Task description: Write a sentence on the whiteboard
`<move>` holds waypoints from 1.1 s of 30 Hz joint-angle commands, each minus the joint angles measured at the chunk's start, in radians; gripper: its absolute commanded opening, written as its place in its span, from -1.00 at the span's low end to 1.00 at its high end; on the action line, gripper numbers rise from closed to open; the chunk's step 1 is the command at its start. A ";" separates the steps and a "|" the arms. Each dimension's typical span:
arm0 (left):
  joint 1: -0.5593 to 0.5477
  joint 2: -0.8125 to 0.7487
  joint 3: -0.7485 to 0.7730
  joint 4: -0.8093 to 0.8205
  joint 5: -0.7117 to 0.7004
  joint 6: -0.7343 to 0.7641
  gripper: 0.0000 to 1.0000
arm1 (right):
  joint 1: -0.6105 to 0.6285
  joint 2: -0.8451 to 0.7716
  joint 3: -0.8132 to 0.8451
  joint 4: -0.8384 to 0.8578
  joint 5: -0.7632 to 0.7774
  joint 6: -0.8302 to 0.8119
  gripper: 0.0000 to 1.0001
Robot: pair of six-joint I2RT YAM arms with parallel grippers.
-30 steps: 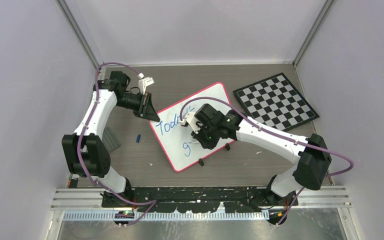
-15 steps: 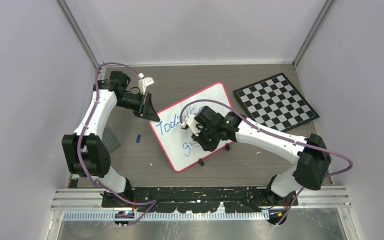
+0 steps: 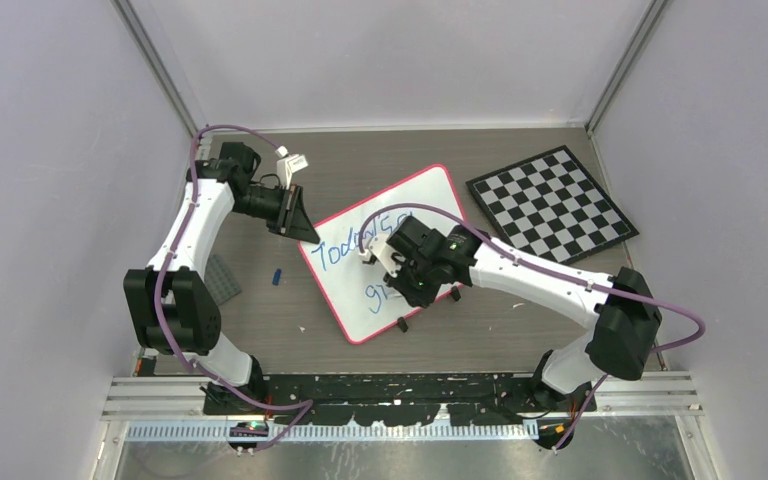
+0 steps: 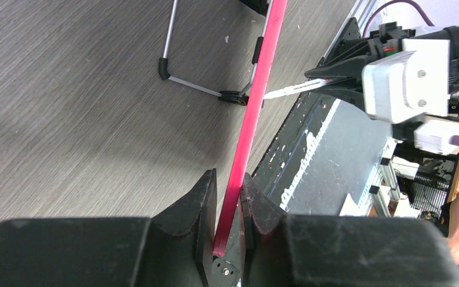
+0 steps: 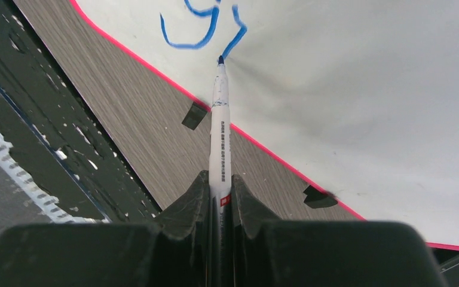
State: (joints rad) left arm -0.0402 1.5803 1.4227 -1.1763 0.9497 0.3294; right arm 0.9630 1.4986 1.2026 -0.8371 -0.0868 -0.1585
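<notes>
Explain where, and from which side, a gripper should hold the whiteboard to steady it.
Clamp the whiteboard by its pink frame at the left corner, from the left: that edge sits off the table, so a finger fits each face, like the left gripper.

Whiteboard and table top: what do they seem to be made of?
The whiteboard looks like a smooth, faintly glossy white sheet, probably coated, since blue ink sits cleanly on it; its thin pink-red frame looks plastic, though that is not certain. The table shows grey-brown wood grain with a matte finish, likely laminate rather than solid wood.
</notes>
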 commanded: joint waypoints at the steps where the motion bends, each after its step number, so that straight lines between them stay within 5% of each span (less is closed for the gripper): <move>1: -0.006 0.001 0.017 0.001 -0.063 -0.006 -1.00 | 0.003 -0.034 0.120 -0.021 -0.011 0.009 -0.99; 33: -0.007 -0.002 0.019 0.002 -0.069 -0.009 -1.00 | 0.000 -0.003 0.139 -0.004 0.101 -0.007 -0.99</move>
State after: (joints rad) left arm -0.0418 1.5803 1.4231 -1.1759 0.9447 0.3294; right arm 0.9661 1.5379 1.3193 -0.8505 -0.0261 -0.1661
